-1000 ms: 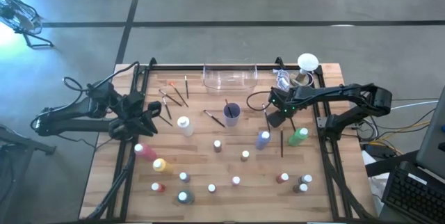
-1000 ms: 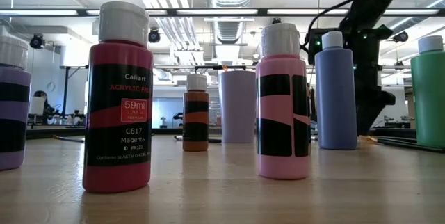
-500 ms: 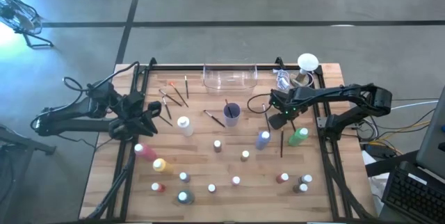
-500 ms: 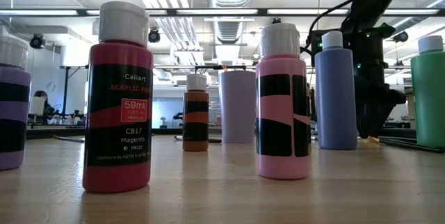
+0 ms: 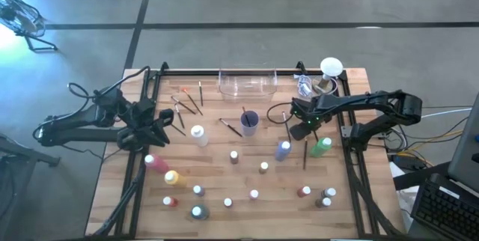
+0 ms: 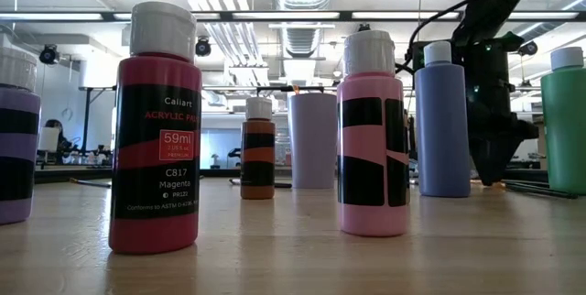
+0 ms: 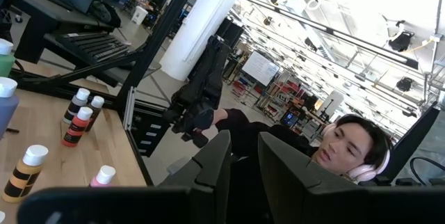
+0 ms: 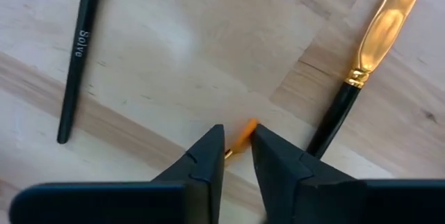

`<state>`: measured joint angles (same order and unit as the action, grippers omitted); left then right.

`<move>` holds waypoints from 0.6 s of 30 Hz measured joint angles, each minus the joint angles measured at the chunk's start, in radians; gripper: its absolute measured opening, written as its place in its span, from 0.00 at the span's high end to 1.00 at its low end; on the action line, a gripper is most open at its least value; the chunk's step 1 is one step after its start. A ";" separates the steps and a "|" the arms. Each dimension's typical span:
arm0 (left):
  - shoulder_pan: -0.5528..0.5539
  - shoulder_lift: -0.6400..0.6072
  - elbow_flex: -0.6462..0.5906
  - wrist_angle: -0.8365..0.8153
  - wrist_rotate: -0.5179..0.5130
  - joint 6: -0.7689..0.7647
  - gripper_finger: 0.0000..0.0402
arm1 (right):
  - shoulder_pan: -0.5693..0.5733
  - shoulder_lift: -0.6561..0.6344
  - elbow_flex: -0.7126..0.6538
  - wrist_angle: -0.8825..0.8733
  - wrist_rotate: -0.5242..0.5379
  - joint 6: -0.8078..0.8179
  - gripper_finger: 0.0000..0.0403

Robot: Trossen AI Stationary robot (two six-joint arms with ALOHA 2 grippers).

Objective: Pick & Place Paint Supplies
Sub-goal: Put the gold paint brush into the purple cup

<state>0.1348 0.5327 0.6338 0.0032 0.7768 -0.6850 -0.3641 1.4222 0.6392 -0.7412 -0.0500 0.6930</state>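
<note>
Change: right end effector [image 8: 236, 144] has narrowed its jaws since a second ago and is now closing them around a brush's orange tip [image 8: 243, 133]; the brush [image 5: 304, 153] beside the green bottle [image 5: 322, 147] has tilted slightly.
Right end effector: low over the surface [image 5: 217, 159], fingers [image 8: 201, 158] nearly together around that tip.
Nearby: gold-ferruled brush [image 8: 361, 71] just beside it; dark-handled brush [image 8: 76, 57] farther off.
Left end effector: [image 7: 243, 161] waiting at the surface's left edge, fingers slightly parted, holding nothing.
Bottles: scattered across the surface, blue bottle [image 5: 283, 150] nearest the right end effector.

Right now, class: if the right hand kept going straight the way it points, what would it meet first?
The right hand points down at the wooden table. First in line is the orange brush tip between its fingers, then the tabletop right behind it, though depth is unclear.
</note>
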 joint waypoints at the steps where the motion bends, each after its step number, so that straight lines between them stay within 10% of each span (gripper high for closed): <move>1: 0.000 0.000 0.000 0.000 0.000 0.000 0.80 | 0.000 0.001 -0.003 0.002 0.001 0.000 0.85; 18: 0.000 0.000 0.000 0.000 0.000 0.000 0.80 | 0.000 0.015 0.052 0.027 -0.003 -0.063 0.98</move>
<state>0.1348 0.5327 0.6338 0.0032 0.7765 -0.6850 -0.3641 1.4372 0.6915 -0.7146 -0.0528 0.6304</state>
